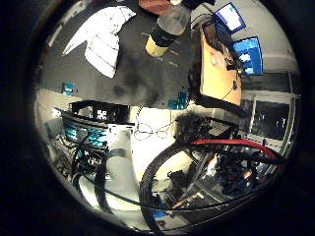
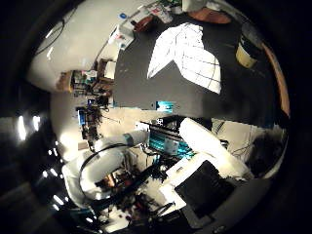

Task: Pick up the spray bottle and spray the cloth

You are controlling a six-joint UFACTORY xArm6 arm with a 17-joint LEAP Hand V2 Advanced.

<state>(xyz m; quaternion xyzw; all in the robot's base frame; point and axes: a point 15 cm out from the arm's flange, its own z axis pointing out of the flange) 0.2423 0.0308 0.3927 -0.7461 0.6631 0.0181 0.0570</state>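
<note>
Nothing is held by the hand point(image 2: 204, 165), its fingers' state untellable, well apart from spray bottle point(image 1: 166, 30) and cloth point(image 2: 187, 54) on the dark table point(image 2: 136, 83).

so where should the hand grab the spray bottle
Probably around the body, at the dark band between the clear upper part and the yellowish base. The spray bottle seems to stand upright on the dark table, clear of the white cloth, so come in from the side, fingers wrapping it.
</note>
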